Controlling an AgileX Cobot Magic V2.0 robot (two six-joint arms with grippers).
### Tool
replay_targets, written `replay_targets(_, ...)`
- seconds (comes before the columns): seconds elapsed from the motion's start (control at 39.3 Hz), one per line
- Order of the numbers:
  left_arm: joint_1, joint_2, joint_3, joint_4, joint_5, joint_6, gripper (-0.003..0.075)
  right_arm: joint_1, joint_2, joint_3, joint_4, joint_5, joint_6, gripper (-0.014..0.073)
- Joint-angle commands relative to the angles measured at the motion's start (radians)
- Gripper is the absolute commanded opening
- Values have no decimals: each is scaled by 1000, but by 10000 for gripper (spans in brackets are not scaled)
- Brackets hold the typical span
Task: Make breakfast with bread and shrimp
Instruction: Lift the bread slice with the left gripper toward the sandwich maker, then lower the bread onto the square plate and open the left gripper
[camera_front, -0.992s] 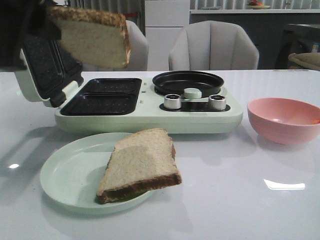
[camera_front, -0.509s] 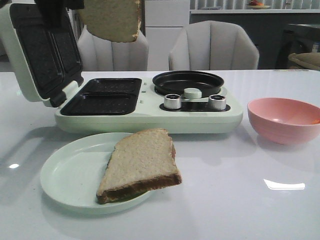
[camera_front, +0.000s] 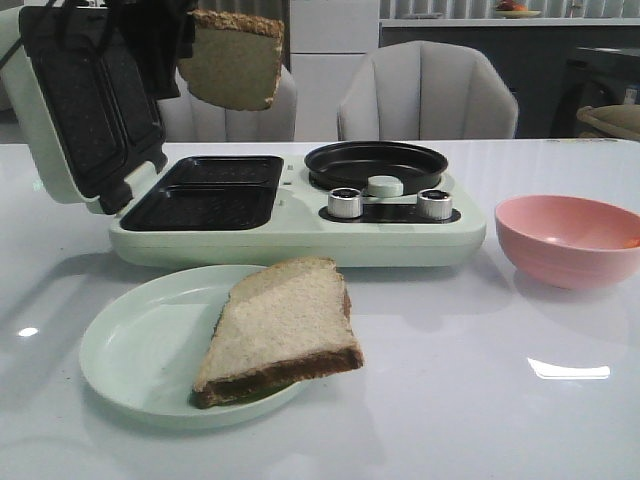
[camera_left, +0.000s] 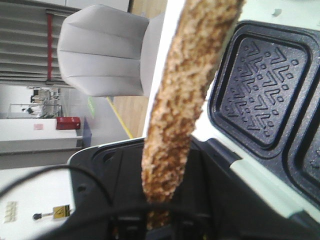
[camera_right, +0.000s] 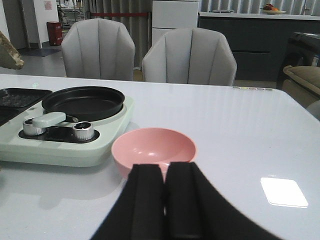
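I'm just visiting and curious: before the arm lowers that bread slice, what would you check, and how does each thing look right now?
1. Held bread slice gripped by the left gripper: ok.
2. Sandwich maker lid open: ok.
3. Grill trays free of food: ok.
4. Slice right above a tray: cannot tell.
5. Second slice waiting on the plate: ok.
6. Right gripper away, in front of the pink bowl: ok.

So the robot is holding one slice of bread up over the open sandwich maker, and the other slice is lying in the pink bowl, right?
Not quite. The second slice of bread lies on the pale green plate, not in the pink bowl, as the front view shows. The rest holds: the left gripper has the held slice up over the open sandwich maker.
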Motion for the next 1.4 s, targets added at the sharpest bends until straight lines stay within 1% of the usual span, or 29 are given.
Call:
replay_targets(0.0,29,-28,-52,45,-72,-12,153,-4,-20,-16,-2,-87,-5,146)
replay_targets(0.08,55,-5,-72,48,-111,-12,153,-4,-20,-16,-2,-87,-5,146)
replay_targets(0.23,93,61,-138,54,-111,-12,153,-4,-20,-16,-2,-87,-5,146)
replay_targets(0.41,126,128,-206,59,-163,-13,153,-4,-20,-16,-2,-87,-5,146)
replay_targets(0.59,151,179,-211,65,-227,-13,156,-4,-20,-16,-2,-87,-5,146)
replay_targets(0.94,179,258,-213,68,-218,-13,156,-4,-20,-16,-2,-87,-5,146)
replay_targets(1.17,179,280,-204,19,-224,-13,156,-4,-20,-16,-2,-87,-5,146)
replay_targets(1.37,185,280,-175,17,-188,-13,156,-4,-20,-16,-2,-87,-5,146)
